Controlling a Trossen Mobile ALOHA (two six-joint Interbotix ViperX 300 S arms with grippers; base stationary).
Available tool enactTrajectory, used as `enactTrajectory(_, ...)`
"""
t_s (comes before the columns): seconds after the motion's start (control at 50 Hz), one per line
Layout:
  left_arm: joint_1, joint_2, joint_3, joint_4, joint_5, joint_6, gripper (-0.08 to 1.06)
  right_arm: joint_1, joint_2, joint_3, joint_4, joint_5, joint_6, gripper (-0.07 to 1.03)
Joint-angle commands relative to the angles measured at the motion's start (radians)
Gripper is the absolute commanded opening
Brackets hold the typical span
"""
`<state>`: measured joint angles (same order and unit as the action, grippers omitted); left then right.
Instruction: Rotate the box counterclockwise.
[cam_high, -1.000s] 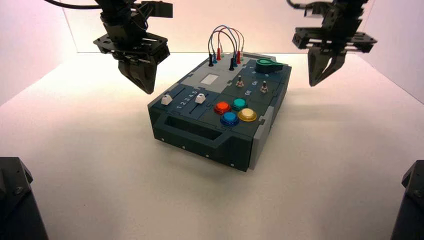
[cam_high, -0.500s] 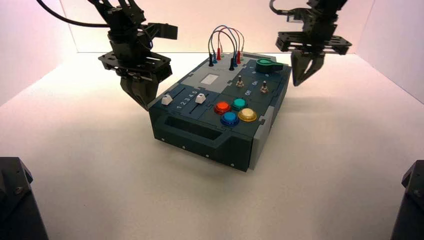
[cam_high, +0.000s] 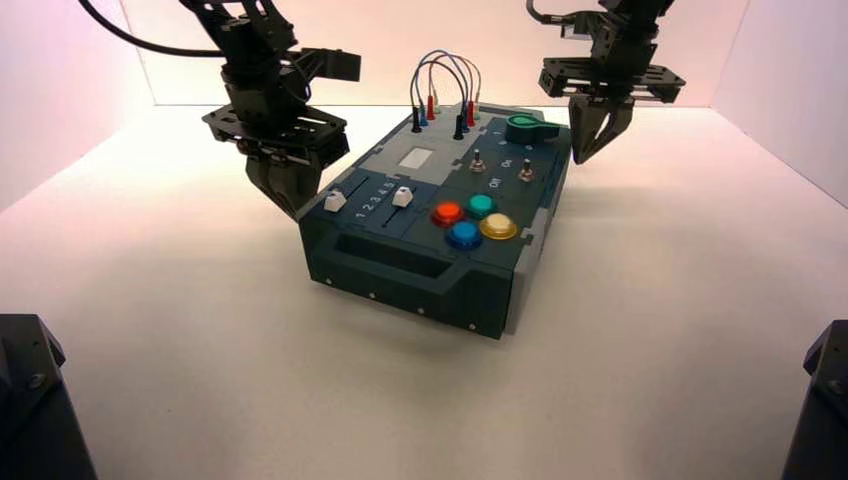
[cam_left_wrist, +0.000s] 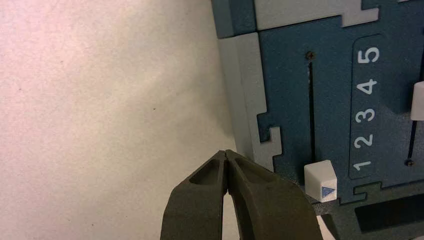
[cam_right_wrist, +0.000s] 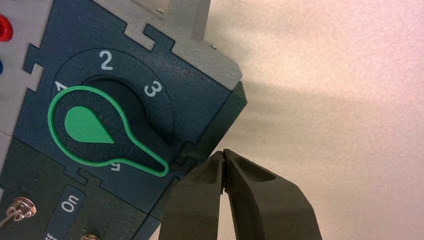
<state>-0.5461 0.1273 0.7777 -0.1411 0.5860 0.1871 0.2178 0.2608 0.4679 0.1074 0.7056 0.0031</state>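
Got the box (cam_high: 437, 187) sitting skewed mid-table (cam_high: 420, 410), handle end toward the camera, wires looping up at the far end. Seeing the left pincer (cam_left_wrist: 225, 153) tips-together right by its left edge, near the handle-end corner and the white slider (cam_left_wrist: 320, 181) down at 1. Also got the right pincer (cam_right_wrist: 223, 152) closed up, tips together, just beside the far right side by the green knob (cam_right_wrist: 90, 125). Can't tell about actual contact, tbh.

Slider panel (cam_left_wrist: 330, 100): "1 2 3 4 5" | knob panel (cam_right_wrist: 200, 95): "1", "2", "3", "5" | switch panel (cam_right_wrist: 67, 200): "On"
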Motion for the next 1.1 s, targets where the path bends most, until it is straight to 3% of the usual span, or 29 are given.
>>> enactTrajectory(0.02,-0.064,-0.011,-0.026,-0.012,-0.005,-0.003,-0.03,0.025,-0.014,-0.034,0.011,-0.005,-0.003,-0.02)
enactTrajectory(0.4,-0.140,-0.006,-0.043,-0.032,-0.009,-0.015,-0.03,0.046,0.015,-0.095,0.014,0.008,-0.005,-0.02)
enactTrajectory(0.84,-0.204,0.012,-0.057,-0.054,-0.014,-0.021,-0.03,0.118,0.124,-0.256,0.015,0.083,-0.006,-0.02)
enactTrajectory(0.92,-0.218,0.026,-0.057,-0.058,-0.020,-0.020,-0.03,0.140,0.169,-0.313,0.017,0.109,-0.005,-0.02)
enactTrajectory(1.1,-0.250,0.049,-0.072,-0.078,-0.032,-0.023,-0.03,0.163,0.221,-0.388,0.020,0.147,-0.008,-0.02)
